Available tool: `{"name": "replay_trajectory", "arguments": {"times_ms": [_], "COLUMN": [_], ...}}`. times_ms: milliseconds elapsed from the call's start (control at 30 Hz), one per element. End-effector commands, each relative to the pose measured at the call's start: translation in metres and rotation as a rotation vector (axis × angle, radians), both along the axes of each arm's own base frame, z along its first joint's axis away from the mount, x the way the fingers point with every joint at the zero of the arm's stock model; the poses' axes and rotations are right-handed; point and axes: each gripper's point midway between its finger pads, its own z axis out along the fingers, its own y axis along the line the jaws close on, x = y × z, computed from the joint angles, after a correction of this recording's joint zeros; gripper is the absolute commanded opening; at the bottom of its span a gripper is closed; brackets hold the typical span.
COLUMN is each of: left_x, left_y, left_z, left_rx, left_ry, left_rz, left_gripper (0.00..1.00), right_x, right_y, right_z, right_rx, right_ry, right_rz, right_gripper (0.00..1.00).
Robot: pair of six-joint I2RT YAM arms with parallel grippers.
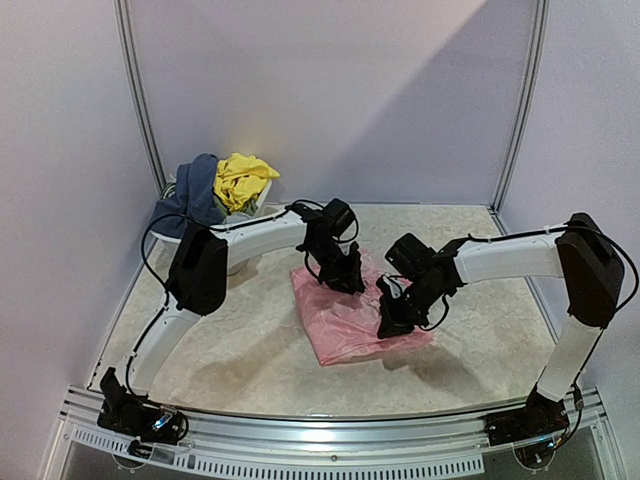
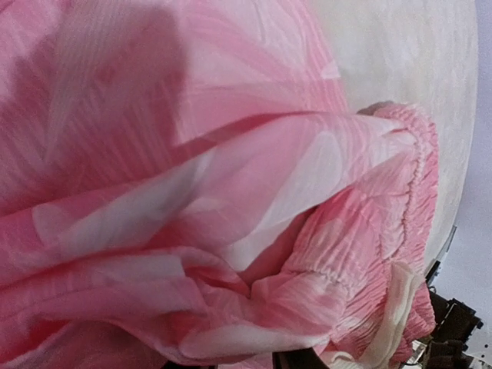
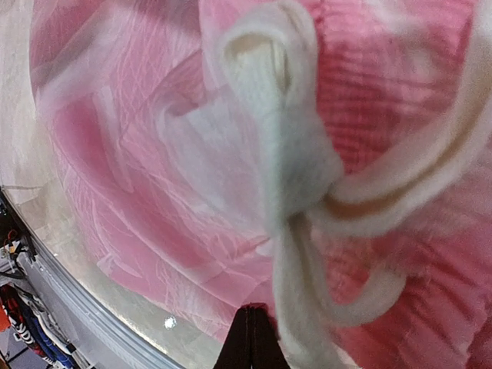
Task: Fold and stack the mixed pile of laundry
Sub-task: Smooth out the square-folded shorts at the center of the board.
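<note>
touching the pale pink piece (image 1: 345,325), right gripper (image 1: 390,324) is pressed shut; left gripper (image 1: 348,280) is part shut.

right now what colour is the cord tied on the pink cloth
Off-white cord, knotted, against the pink cloth; clearest in the right wrist view.

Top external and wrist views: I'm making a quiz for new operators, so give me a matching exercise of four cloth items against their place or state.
Things:
1. pink garment
2. yellow garment
3. blue garment
4. white drawstring

Place or state:
a. tied in a knot
b. topmost at the back left
c. lying in the middle of the table
d. back left, draped lower down

Pairs: 1-c, 2-b, 3-d, 4-a
</note>
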Motion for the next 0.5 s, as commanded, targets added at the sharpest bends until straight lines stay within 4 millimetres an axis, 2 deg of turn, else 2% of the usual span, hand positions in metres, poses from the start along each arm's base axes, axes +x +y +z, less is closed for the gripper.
{"name": "replay_trajectory", "arguments": {"times_ms": [0, 67, 133, 200, 300, 467], "left_x": [0.031, 0.035, 0.036, 0.033, 0.027, 0.018], "left_y": [0.002, -0.002, -0.008, -0.016, -0.017, -0.001], "left_z": [-0.005, 0.004, 0.022, 0.043, 0.072, 0.108], "left_rx": [-0.038, -0.058, -0.099, -0.157, -0.192, -0.177], "left_ry": [-0.023, -0.033, -0.044, -0.044, -0.057, -0.091], "left_rz": [0.055, 0.055, 0.048, 0.034, 0.013, 0.008], "left_gripper": [0.27, 0.29, 0.36, 0.44, 0.53, 0.63], "right_x": [-0.003, -0.002, 0.002, 0.008, 0.019, 0.042], "right_y": [-0.004, -0.003, 0.002, 0.009, 0.018, 0.017], "right_z": [-0.009, -0.003, 0.009, 0.029, 0.064, 0.119], "right_rx": [-0.022, -0.018, -0.005, 0.024, 0.068, 0.118], "right_ry": [0.023, 0.024, 0.006, -0.024, -0.093, -0.211], "right_rz": [0.024, 0.032, 0.048, 0.066, 0.086, 0.057], "right_gripper": [0.0, 0.0, 0.0, 0.05, 0.12, 0.2]}}
